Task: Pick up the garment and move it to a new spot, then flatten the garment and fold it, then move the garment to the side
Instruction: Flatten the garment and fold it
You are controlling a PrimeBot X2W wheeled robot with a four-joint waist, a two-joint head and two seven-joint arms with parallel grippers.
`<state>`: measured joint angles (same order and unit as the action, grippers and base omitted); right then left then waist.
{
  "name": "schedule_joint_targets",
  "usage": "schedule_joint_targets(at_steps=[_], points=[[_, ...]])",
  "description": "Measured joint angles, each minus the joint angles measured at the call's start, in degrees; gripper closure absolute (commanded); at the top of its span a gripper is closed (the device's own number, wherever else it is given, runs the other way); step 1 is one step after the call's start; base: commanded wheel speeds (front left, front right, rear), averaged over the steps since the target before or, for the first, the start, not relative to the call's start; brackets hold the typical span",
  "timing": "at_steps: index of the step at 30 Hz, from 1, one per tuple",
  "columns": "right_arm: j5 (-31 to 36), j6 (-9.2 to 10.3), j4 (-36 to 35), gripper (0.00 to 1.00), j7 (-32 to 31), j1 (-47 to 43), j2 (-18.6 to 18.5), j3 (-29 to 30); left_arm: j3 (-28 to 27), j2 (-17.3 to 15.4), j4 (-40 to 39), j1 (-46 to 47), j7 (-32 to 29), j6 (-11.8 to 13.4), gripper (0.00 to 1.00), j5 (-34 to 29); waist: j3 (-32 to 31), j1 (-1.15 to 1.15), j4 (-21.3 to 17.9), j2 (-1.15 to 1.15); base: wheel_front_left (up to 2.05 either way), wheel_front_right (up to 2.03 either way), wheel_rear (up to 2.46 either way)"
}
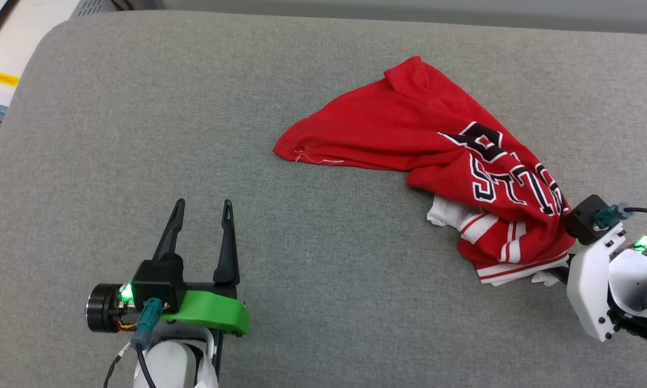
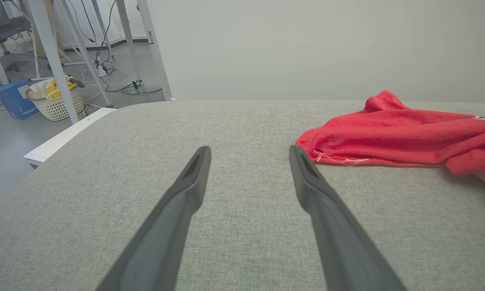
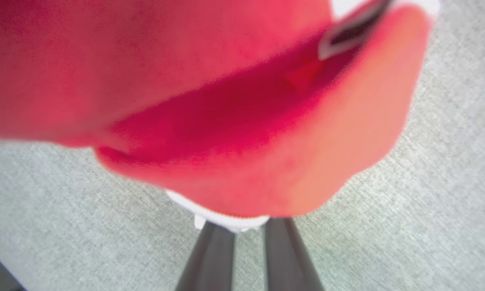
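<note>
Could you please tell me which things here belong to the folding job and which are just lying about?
Job: garment, right tool closed on its edge, left tool open, grey padded surface.
Lying about: white basket, blue box, floor cables.

Left tool [image 1: 204, 203]: dark fingers [image 1: 226, 242], green bracket [image 1: 210, 315]

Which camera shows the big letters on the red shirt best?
The head view: the shirt lies in plain sight, its lettering sharp. The left wrist view catches a dark sliver at its right edge; the right wrist view, a blurry scrap.
</note>
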<state>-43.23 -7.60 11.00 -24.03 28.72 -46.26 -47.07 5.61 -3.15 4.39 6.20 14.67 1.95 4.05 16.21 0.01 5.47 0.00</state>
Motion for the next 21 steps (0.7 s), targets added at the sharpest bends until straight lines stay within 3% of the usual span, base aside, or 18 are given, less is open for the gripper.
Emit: schedule_joint_targets(at_steps=[7, 12, 21], points=[[-4.02, 0.01, 2.59, 1.0, 1.18, -4.15, -4.95, 8.88, -0.15, 0.01, 0.31, -0.37, 0.0, -0.01, 0.0, -0.01, -2.45, 0.0, -1.1, 0.0, 0.0, 0.0, 0.0], [-7.98, 0.01, 8.92, 1.0, 1.19, -7.37, -6.09, 15.5, -0.29, 0.01, 0.31, -0.95, 0.0, -0.03, 0.0, -0.04, -3.13, 0.0, -0.96, 0.0, 0.0, 0.0, 0.0], [-10.31, 0.0, 23.62, 1.0, 2.58, -10.17, -4.33, 21.46, -0.16, 0.01, 0.43, -1.16, 0.0, -0.18, 0.0, -0.09, -2.66, 0.0, 0.57, 0.0, 0.0, 0.0, 0.0]])
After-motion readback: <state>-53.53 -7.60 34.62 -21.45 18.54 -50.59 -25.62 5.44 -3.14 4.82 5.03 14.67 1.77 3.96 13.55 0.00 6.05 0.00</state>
